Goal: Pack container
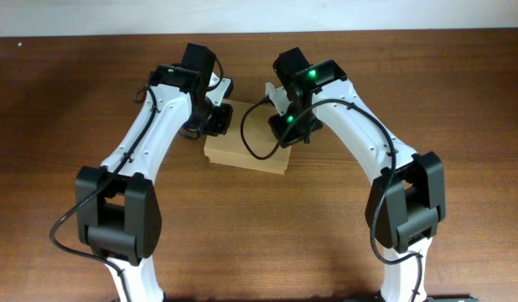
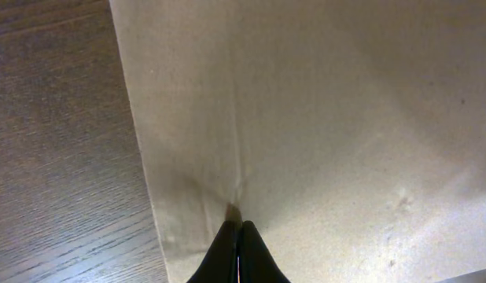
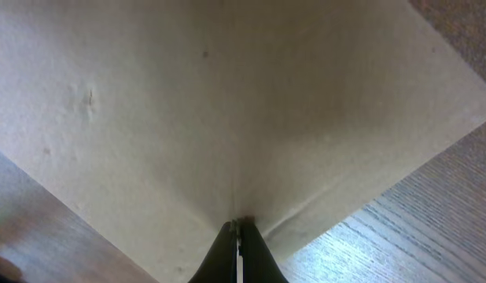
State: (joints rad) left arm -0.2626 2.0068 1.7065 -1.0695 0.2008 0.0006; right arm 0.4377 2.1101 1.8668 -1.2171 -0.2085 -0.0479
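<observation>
The container (image 1: 246, 153) is a small tan cardboard box lying closed on the wooden table between the two arms. It fills the left wrist view (image 2: 329, 102) and the right wrist view (image 3: 227, 94). My left gripper (image 2: 237, 226) is shut, and its tips press on the box's top near its left edge, where the cardboard is dented and creased. My right gripper (image 3: 238, 226) is shut, and its tips press on the box's top near a corner, where creases spread out. From overhead, the left gripper (image 1: 212, 119) and right gripper (image 1: 289, 127) cover the box's far ends.
The brown wooden table (image 1: 259, 235) lies all round the box. A white wall strip (image 1: 259, 15) runs along the far edge. Both arm bases stand at the near edge. A black cable (image 1: 252, 138) loops over the box from the right arm.
</observation>
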